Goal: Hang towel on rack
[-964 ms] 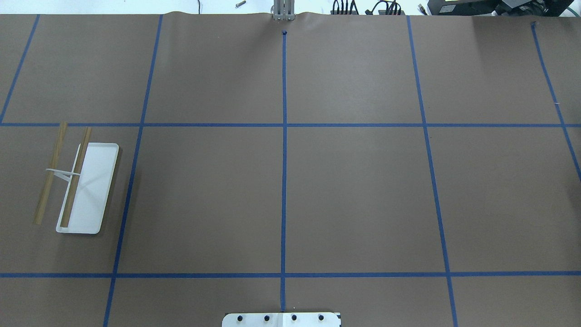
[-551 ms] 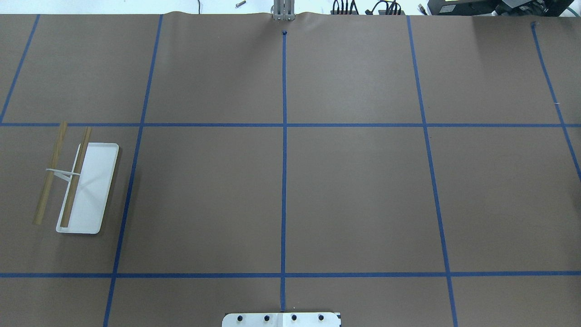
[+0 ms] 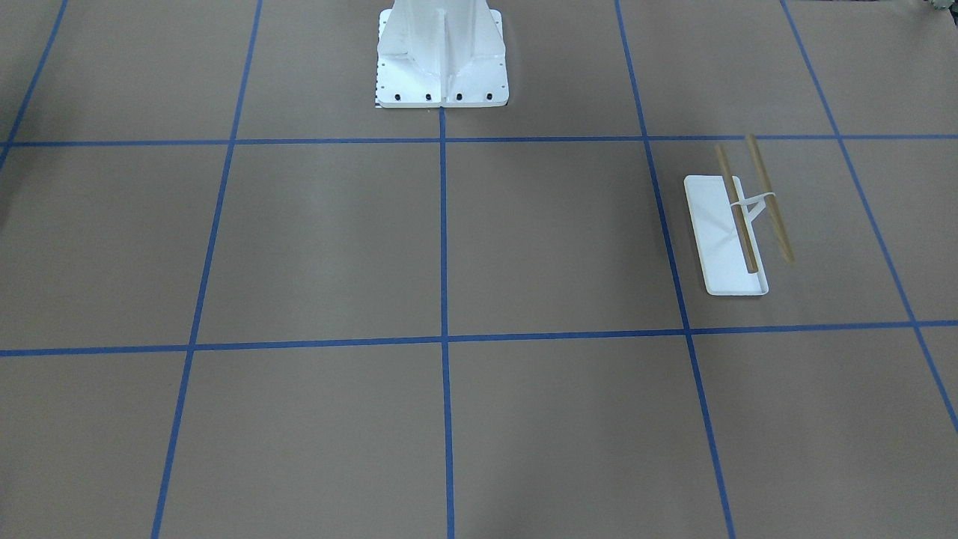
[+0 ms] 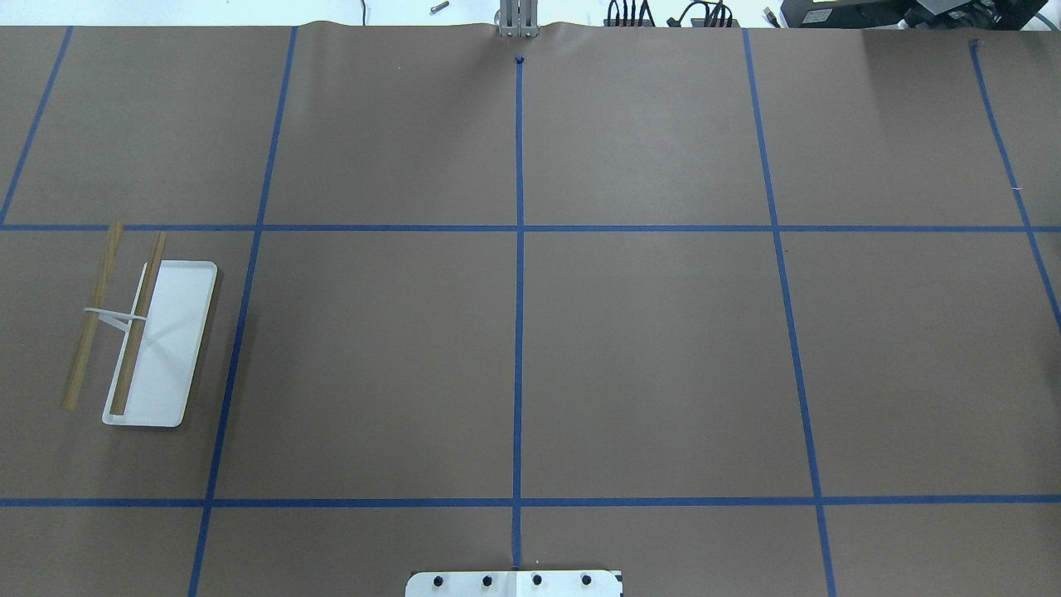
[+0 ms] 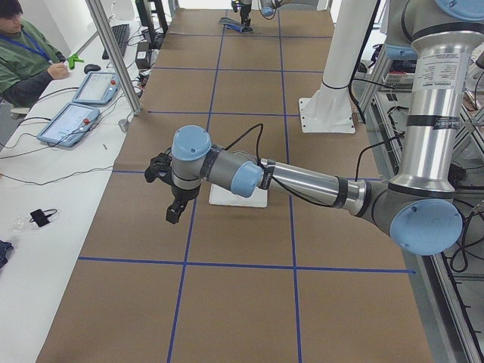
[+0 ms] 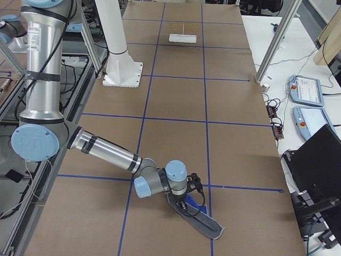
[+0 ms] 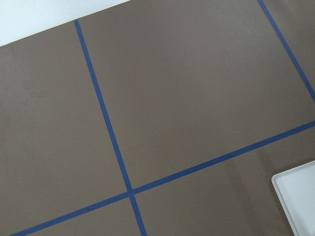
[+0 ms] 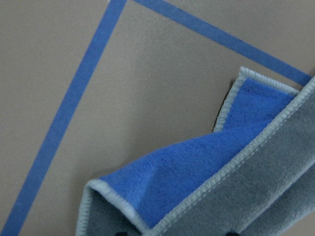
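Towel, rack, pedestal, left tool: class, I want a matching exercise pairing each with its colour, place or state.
1 towel
2 rack
3 pedestal
4 left tool

A white, bolts along its foot
B blue one face, grey the other
C above the table near the rack's base
D wooden rods bare

Pairs: 1-B; 2-D; 3-A; 4-C

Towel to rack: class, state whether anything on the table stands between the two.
Nothing visible does. The towel lies far right, the rack far left; only taped table shows between. The pedestal stands aside, at the robot's edge.
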Tool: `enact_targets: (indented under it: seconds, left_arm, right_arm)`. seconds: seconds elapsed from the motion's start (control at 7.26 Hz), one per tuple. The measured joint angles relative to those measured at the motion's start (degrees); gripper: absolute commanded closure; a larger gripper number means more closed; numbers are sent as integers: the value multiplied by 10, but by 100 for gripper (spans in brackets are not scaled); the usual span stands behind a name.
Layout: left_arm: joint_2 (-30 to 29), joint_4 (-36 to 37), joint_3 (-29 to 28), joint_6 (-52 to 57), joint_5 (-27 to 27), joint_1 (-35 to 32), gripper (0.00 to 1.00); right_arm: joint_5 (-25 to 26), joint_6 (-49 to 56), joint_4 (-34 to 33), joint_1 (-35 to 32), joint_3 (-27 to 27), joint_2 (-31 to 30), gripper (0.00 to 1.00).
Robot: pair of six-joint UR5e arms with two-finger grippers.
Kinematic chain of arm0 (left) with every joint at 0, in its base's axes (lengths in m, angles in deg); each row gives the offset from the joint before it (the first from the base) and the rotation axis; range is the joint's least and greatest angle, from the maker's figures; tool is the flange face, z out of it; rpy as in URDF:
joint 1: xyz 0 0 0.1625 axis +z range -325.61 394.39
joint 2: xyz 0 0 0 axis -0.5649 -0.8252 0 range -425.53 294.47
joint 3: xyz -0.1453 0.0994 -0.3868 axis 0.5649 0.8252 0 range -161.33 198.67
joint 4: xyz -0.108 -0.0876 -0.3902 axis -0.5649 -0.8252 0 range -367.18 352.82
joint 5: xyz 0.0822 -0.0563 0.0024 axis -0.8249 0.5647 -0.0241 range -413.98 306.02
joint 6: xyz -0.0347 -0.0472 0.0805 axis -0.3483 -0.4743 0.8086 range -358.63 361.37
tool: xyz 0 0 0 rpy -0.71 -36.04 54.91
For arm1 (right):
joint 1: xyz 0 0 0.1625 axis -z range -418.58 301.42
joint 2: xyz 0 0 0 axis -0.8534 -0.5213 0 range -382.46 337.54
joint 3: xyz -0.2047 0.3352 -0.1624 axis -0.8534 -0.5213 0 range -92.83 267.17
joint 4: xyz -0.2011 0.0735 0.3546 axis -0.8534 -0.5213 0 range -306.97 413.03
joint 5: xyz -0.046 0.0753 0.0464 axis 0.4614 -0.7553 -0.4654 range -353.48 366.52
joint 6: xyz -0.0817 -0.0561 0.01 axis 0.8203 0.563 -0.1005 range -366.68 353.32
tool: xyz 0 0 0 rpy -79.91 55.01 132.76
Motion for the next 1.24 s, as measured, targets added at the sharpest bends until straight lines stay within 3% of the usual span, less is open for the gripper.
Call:
enact_targets:
  seconds: [0.55, 0.83, 1.1, 1.24]
  left_arm:
    - [-1, 0, 0, 0, 0, 0, 1]
    - [-1, 0, 0, 0, 0, 0, 1]
    - [0, -12, 0, 2, 0, 0, 1]
    - [1, -39, -4, 2, 0, 0, 1]
  right_arm:
    - [-5, 8, -1, -3, 5, 3, 100]
    - [-39, 7, -11, -25, 28, 6, 100]
    - [-87, 4, -77, -64, 76, 31, 100]
    - [-102, 2, -160, -78, 122, 60, 100]
